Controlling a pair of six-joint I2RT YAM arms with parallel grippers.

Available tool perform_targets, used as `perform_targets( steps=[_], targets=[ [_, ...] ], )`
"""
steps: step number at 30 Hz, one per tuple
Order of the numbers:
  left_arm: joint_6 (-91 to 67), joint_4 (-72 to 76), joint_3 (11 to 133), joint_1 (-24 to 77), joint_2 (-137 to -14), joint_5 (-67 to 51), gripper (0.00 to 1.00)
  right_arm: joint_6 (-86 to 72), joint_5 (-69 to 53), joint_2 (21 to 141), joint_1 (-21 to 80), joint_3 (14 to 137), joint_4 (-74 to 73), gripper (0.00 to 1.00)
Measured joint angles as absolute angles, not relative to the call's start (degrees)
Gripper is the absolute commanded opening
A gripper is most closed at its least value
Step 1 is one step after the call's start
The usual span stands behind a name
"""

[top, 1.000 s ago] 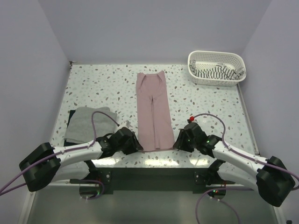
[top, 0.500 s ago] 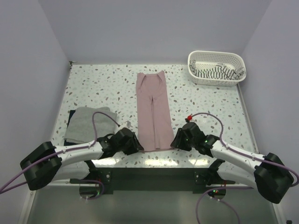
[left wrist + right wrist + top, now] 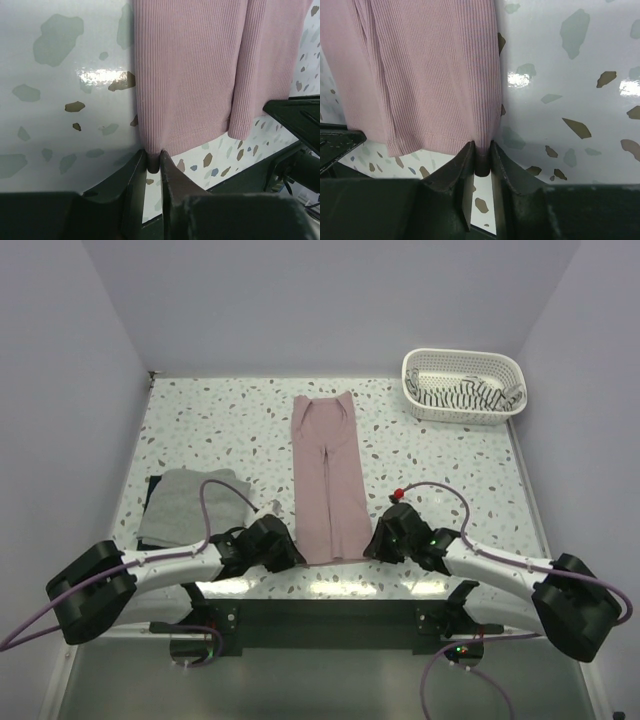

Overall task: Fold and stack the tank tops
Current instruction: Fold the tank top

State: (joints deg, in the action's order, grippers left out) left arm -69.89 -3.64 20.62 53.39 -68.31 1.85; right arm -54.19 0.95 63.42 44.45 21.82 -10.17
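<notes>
A dusty pink tank top (image 3: 328, 475) lies folded into a long narrow strip down the middle of the table. My left gripper (image 3: 292, 556) pinches its near left corner (image 3: 153, 159), jaws shut on the hem. Its near right corner (image 3: 481, 160) sits pinched in my right gripper (image 3: 372, 548), also shut. A folded light grey tank top (image 3: 190, 505) rests at the left on top of a dark one (image 3: 153, 492). The black-and-white striped tank top (image 3: 462, 393) lies crumpled in the basket.
A white lattice basket (image 3: 512, 368) stands at the far right corner. The speckled table's (image 3: 440, 460) near edge runs just below both grippers. Walls close in on the left, back and right.
The right gripper has slid inward to the pink top's near right corner, and both grippers have closed on the hem. The cloth itself has not shifted.
</notes>
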Motion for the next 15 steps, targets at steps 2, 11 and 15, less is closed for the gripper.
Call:
perform_targets(
  steps=[2,11,15],
  targets=[
    [-69.84,-3.7,20.58,53.39,-68.42,1.91,0.13,-54.41,1.02,63.9,44.77,21.82,-9.76,0.17],
    [-69.36,-4.75,20.73,55.72,-67.85,2.81,0.0,-54.63,2.66,62.0,46.76,21.82,-12.69,0.0],
    [-69.97,-7.31,20.78,60.45,-66.41,3.57,0.0,-56.16,3.99,56.42,50.74,21.39,-16.95,0.0]
  ],
)
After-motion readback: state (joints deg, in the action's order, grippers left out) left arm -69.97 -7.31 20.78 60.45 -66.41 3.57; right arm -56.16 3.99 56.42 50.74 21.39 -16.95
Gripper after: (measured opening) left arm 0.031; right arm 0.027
